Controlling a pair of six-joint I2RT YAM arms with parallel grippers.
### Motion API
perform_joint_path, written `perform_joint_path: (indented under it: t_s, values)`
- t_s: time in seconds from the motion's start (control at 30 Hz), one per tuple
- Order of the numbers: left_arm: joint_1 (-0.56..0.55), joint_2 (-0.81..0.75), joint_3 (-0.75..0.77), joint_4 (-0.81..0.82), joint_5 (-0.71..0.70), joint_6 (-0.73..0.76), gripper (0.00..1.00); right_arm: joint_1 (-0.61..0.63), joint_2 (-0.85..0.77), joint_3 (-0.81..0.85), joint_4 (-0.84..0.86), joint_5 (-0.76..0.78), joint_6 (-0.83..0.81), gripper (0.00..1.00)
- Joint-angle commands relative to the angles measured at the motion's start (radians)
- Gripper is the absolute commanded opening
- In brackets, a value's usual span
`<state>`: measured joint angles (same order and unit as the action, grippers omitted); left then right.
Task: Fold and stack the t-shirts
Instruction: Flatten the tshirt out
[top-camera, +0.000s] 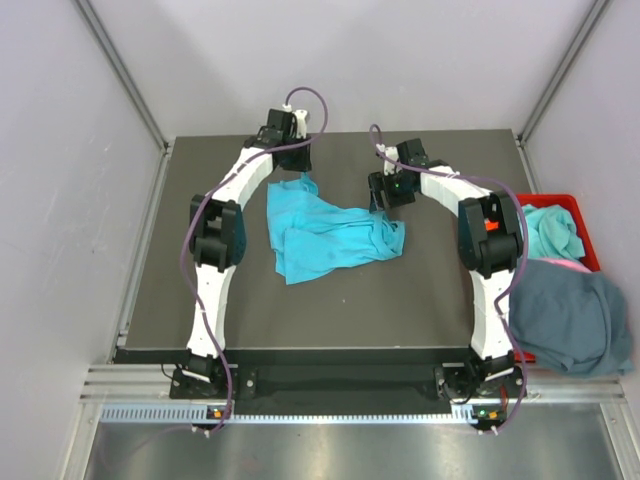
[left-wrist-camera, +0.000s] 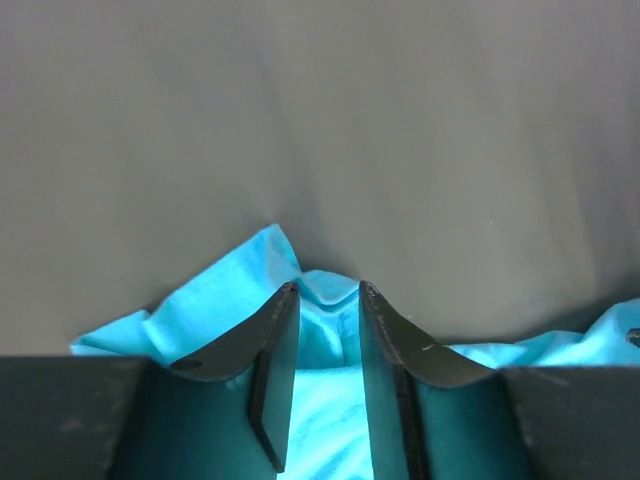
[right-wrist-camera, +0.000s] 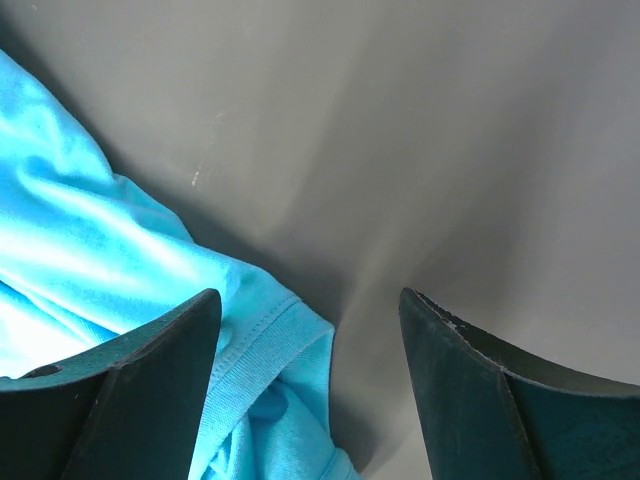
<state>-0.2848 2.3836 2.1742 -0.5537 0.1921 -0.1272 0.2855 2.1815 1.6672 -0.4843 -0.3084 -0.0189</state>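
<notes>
While the shirt (top-camera: 330, 235) is lying crumpled near the worktop's (top-camera: 400, 300) far edge, I am straddling its corner with my left gripper (left-wrist-camera: 328, 287), clamped or not I cannot tell, and poising my right gripper (right-wrist-camera: 308, 293) agape beside its hem, probably for spreading.

You have a dark grey matte table (top-camera: 340, 310) filling the middle of the overhead view. Its surface is plain apart from a faint pale scratch (right-wrist-camera: 195, 178) that shows in the right wrist view. Just beside the table's right edge sits a red plastic bin (top-camera: 560, 199); its far rim, right wall and parts of its left side and near-left corner show. White wall panels (top-camera: 60, 200) stand on the left, back and right, joined by silver metal posts (top-camera: 120, 70) slanting up from the table's far corners. Along the near edge runs a pale slotted strip (top-camera: 330, 412), and below it a sheet of brushed metal (top-camera: 330, 455).
</notes>
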Motion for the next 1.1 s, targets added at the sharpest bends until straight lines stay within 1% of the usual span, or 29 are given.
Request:
perform_joint_path:
  t_s: [0.0,0.4,0.47,0.5,0.53,0.63,0.67,0.7,0.73,0.87,0.93,1.07]
  values:
    - [0.001,0.015,0.044,0.008,-0.029,0.012,0.34,-0.012,0.018,-0.023,-0.039,0.020,-0.013,0.73]
    - [0.001,0.046,0.056,0.006,-0.052,0.024,0.34,-0.014,0.027,-0.020,-0.037,0.019,-0.013,0.73]
    - [0.003,0.054,0.065,0.001,-0.056,0.024,0.31,-0.016,0.027,-0.020,-0.037,0.020,-0.013,0.73]
    - [0.001,0.057,0.067,0.001,-0.054,0.024,0.28,-0.016,0.027,-0.020,-0.037,0.019,-0.013,0.73]
    - [0.001,0.058,0.067,0.003,-0.059,0.026,0.22,-0.014,0.029,-0.020,-0.037,0.019,-0.013,0.73]
    - [0.003,0.055,0.067,0.001,-0.071,0.020,0.10,-0.017,0.031,-0.021,-0.036,0.019,-0.013,0.73]
    - [0.003,0.051,0.067,0.001,-0.075,0.020,0.04,-0.017,0.032,-0.021,-0.036,0.019,-0.013,0.73]
    - [0.003,0.040,0.065,-0.002,-0.072,0.020,0.02,-0.017,0.031,-0.021,-0.034,0.020,-0.013,0.73]
    - [0.003,0.034,0.059,-0.002,-0.071,0.020,0.00,-0.019,0.027,-0.021,-0.037,0.020,-0.012,0.72]
    - [0.009,-0.040,0.019,0.029,-0.085,0.032,0.00,-0.017,-0.012,-0.029,-0.037,0.035,-0.015,0.72]
    - [0.018,-0.113,-0.008,0.067,-0.092,0.043,0.00,-0.020,-0.037,-0.037,-0.040,0.058,-0.018,0.72]
    - [0.029,-0.236,-0.020,0.074,-0.105,0.072,0.00,-0.022,-0.094,-0.043,-0.075,0.065,0.000,0.73]
